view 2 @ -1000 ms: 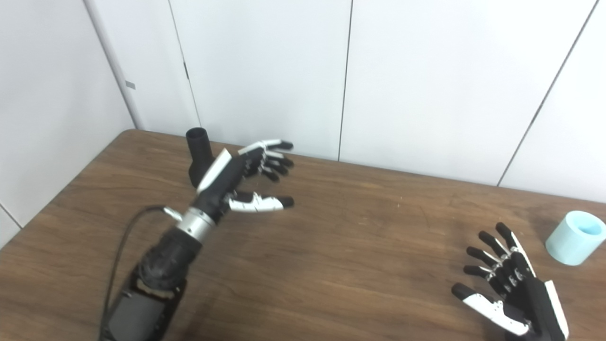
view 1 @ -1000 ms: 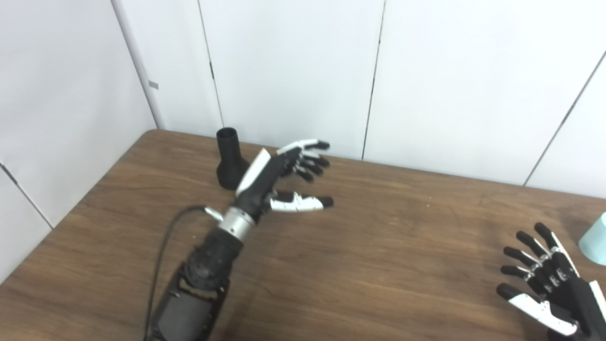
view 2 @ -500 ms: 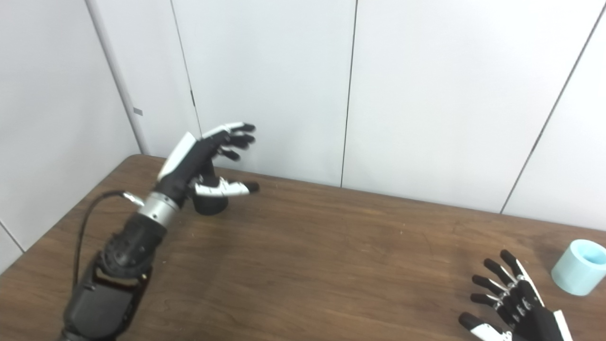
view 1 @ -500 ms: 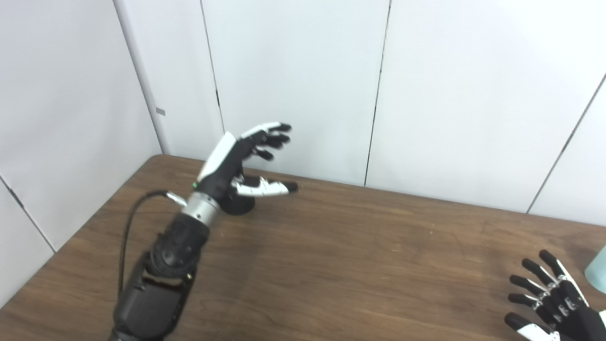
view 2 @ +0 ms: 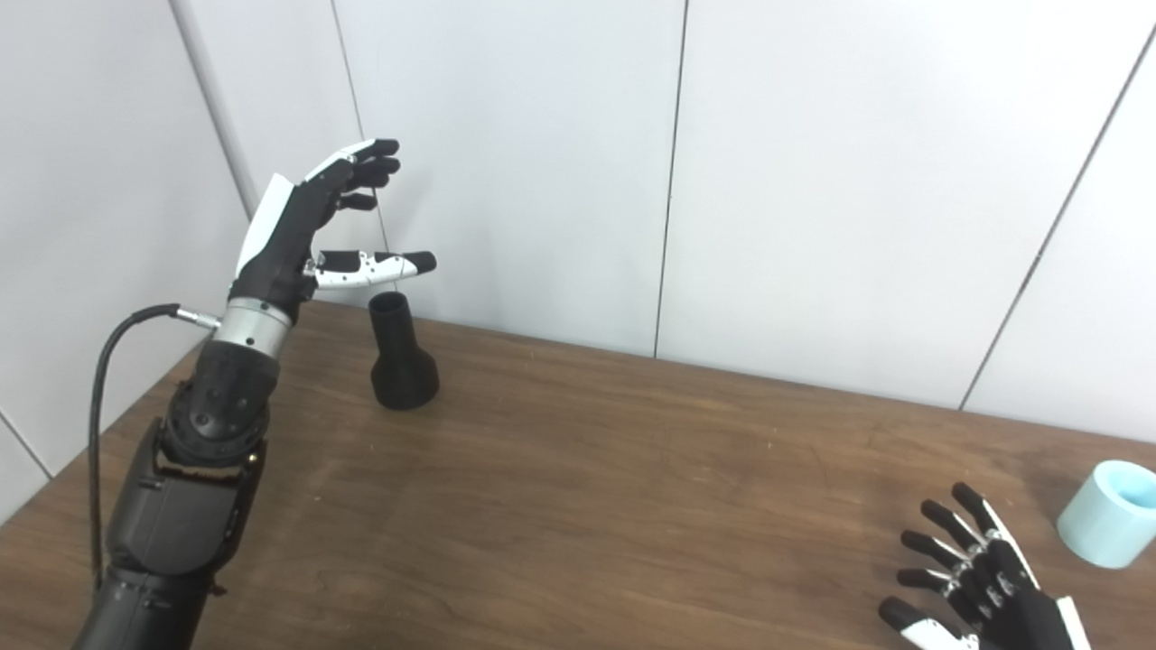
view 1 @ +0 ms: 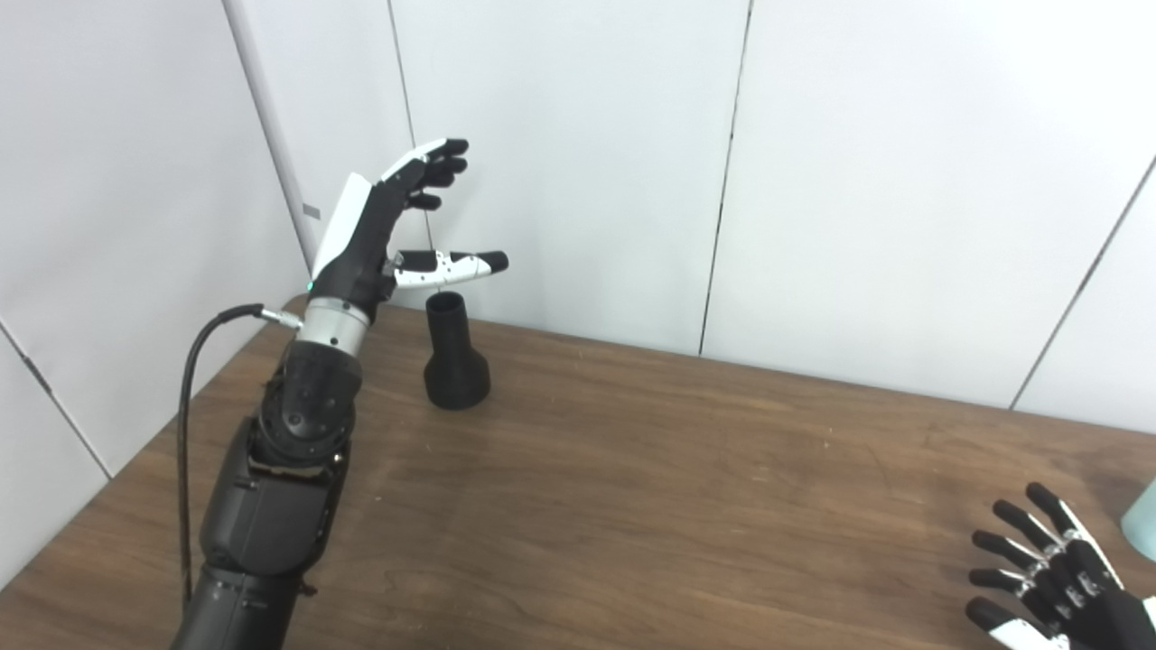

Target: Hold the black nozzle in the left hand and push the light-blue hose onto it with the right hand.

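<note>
Two hands are in the left eye view, and the one that matters is the left hand point(view 1: 384, 226), raised above the bench point(view 1: 632, 506) with its fingers apart and its thumb stretched out level, holding nothing. The black nozzle point(view 1: 454, 354) stands just below and a little to the right of that thumb, apart from it, upright on its flared base with the narrow open neck pointing up, so its long axis runs vertical and the hand would have to come down and close round the neck from the side. It looks matte and rigid, a tapered tube widening to a skirt. The right hand point(view 1: 1052, 578) lies far off at the lower right corner, fingers spread and empty, so the left is much the nearer. Only a pale sliver at the right edge hints at the hose. From the right eye view the same gap shows between thumb and nozzle mouth, and the light-blue hose point(view 2: 1109, 513) is plain here: a short, thick-walled cylinder standing upright on the bench, probably soft, just beyond the right hand's fingertips and not touching them
</note>
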Available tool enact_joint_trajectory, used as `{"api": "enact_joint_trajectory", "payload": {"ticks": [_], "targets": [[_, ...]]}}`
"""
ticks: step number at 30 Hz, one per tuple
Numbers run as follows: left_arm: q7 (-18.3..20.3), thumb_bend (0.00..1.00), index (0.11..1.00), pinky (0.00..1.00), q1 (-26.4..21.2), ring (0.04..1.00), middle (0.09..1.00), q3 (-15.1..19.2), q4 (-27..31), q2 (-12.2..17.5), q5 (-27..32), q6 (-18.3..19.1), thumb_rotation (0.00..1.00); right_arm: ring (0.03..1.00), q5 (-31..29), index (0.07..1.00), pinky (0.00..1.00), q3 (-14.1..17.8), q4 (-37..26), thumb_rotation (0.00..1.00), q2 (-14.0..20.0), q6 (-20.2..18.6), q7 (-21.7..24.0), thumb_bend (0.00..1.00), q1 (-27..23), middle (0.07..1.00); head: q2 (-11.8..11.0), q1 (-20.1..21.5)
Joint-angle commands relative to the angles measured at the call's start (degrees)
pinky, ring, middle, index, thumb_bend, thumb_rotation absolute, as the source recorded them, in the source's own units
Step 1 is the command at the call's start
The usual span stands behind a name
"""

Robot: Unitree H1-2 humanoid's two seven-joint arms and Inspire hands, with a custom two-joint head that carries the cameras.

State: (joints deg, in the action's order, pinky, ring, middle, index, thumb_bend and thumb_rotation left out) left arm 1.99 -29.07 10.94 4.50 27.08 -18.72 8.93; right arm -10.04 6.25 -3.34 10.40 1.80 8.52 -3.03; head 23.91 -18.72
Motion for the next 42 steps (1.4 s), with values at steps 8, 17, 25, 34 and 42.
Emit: {"api": "enact_joint_trajectory", "payload": {"ticks": [8, 17, 25, 34, 42], "targets": [[0.50, 0.79, 0.861, 0.90, -2.26, 0.959, 0.916, -0.23, -2.10, 3.73, -1.05, 6.03, 0.19, 0.759, -0.81, 0.927, 0.60, 0.68, -1.43, 0.20, 0.77, 2.83, 0.47, 0.74, -1.42, 0.854, 0.41, 0.01], [2.21, 0.92, 0.925, 0.96, -2.05, 0.991, 0.970, -2.31, -3.97, 5.25, -2.23, 13.59, 0.26, 0.755, -1.22, 0.923, 0.60, 0.87, -1.74, 0.21, 1.08, 2.62, 0.70, 0.74, -1.24, 0.849, 0.91, 0.28], [5.24, 0.98, 0.966, 1.00, -1.60, 1.000, 0.979, -6.16, -5.11, 6.87, -3.33, 17.25, 0.30, 0.745, -0.95, 0.913, 0.60, 0.94, -2.05, 0.23, 1.49, 2.37, 0.74, 0.76, -1.11, 0.837, 0.95, 0.33], [10.03, 1.00, 1.000, 1.00, -1.25, 1.000, 1.000, -6.09, -6.74, 5.71, -6.30, 17.95, 0.27, 0.746, -0.55, 0.913, 0.61, 0.94, -3.21, 0.24, 1.46, 1.45, 0.40, 0.76, -0.85, 0.840, 1.28, 0.27], [9.50, 1.00, 1.000, 1.00, -1.50, 1.000, 1.000, -5.79, -9.62, 3.81, -6.06, 17.97, 0.26, 0.747, -0.62, 0.915, 0.62, 0.98, -3.59, 0.24, 1.40, 1.00, 0.24, 0.76, -0.83, 0.841, 1.46, 0.48]]}}
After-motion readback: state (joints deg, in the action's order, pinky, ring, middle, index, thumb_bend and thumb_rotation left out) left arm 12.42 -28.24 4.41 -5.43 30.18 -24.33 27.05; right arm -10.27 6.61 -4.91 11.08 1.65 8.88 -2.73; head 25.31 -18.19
